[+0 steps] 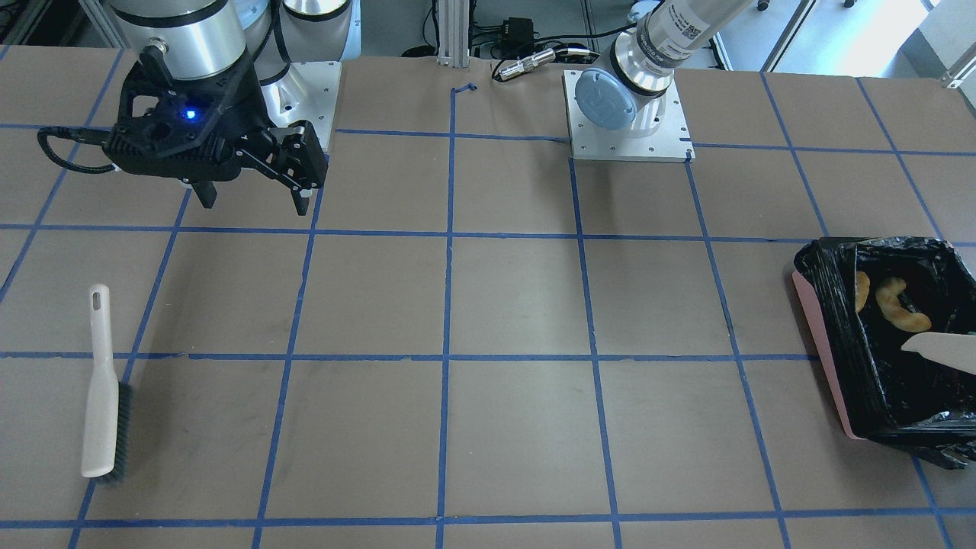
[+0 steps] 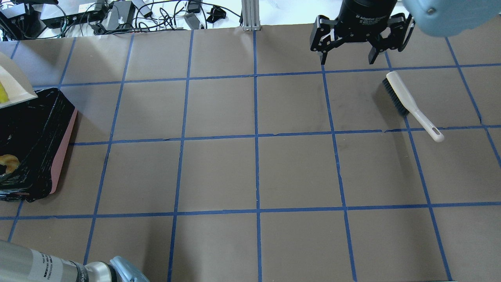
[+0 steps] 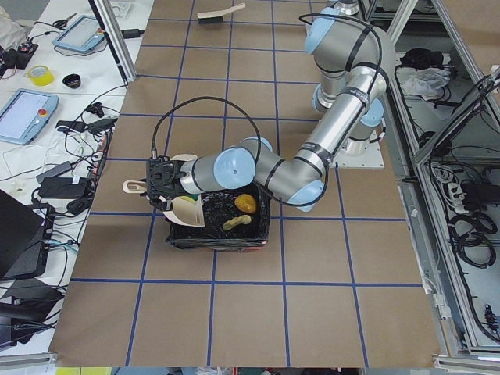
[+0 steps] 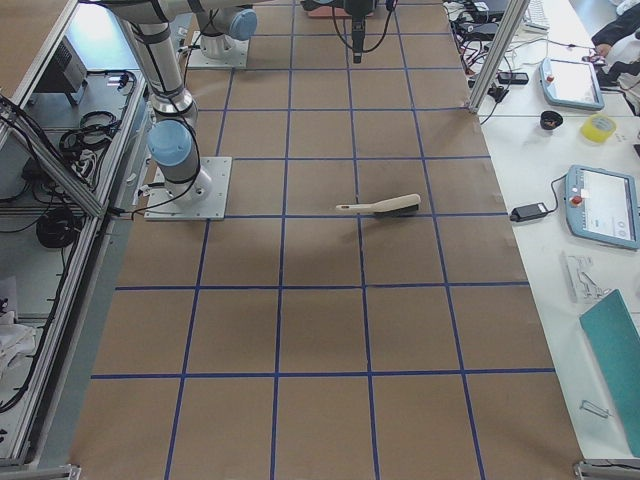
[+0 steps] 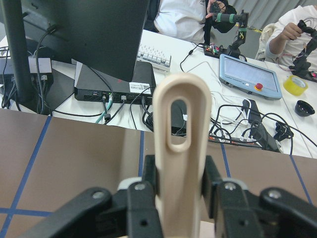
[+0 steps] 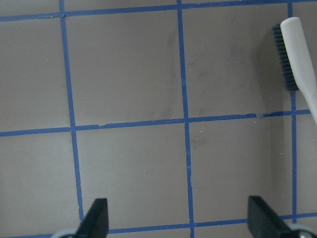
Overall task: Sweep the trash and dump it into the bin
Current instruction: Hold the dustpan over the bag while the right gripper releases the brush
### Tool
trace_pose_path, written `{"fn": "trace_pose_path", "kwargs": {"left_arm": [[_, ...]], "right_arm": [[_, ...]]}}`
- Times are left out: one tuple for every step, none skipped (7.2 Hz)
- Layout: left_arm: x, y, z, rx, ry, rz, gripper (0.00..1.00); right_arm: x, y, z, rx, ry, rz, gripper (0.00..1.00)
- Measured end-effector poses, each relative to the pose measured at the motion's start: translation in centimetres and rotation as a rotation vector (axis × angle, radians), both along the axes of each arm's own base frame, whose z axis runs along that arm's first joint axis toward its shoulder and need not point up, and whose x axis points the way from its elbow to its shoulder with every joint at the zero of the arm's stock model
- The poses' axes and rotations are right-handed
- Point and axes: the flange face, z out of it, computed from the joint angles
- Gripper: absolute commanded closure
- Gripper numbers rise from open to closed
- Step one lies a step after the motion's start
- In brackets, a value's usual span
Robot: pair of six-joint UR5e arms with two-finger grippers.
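Note:
The pink bin with its black bag (image 1: pixel 835 305) stands at the table end on my left side, also in the overhead view (image 2: pixel 62 149) and the left side view (image 3: pixel 219 238). The croissant piece (image 1: pixel 900 306) and the yellow-orange lump (image 3: pixel 245 203) lie inside it. My left gripper (image 5: pixel 181 196) is shut on the handle of the beige dustpan (image 5: pixel 179 148) (image 2: pixel 13 84), which it holds tilted over the bin. A yellow bit, maybe the sponge (image 2: pixel 2 94), shows on the pan. My right gripper (image 1: pixel 252 194) is open and empty, above the table near its base.
A white hand brush with dark bristles (image 1: pixel 103 389) lies on the table on my right side, close to the right gripper (image 2: pixel 346 58), and shows in the right wrist view (image 6: pixel 297 64). Blue tape lines grid the brown table. Cables lie beyond the far edge.

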Motion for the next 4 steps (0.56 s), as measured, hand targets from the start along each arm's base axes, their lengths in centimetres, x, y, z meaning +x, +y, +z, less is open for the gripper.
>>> {"fn": "trace_pose_path", "kwargs": {"left_arm": [[-1.3, 0.9, -0.5, -0.030, -0.055, -0.039, 1.00], [-2.2, 1.8, -0.4, -0.055, -0.096, -0.052, 1.00], [-2.6, 2.8, -0.1, -0.068, -0.123, -0.050, 1.00], [-2.6, 3.7, 0.3, -0.078, -0.146, -0.043, 1.00]], "right_arm": [[-0.2, 0.4, -0.3, 0.001, -0.005, 0.029, 0.00], [-0.3, 0.8, -0.5, 0.005, -0.007, 0.040, 0.00], [-0.3, 1.2, -0.6, 0.007, -0.006, 0.040, 0.00], [-0.3, 1.4, -0.6, 0.003, -0.003, 0.041, 0.00]]}}
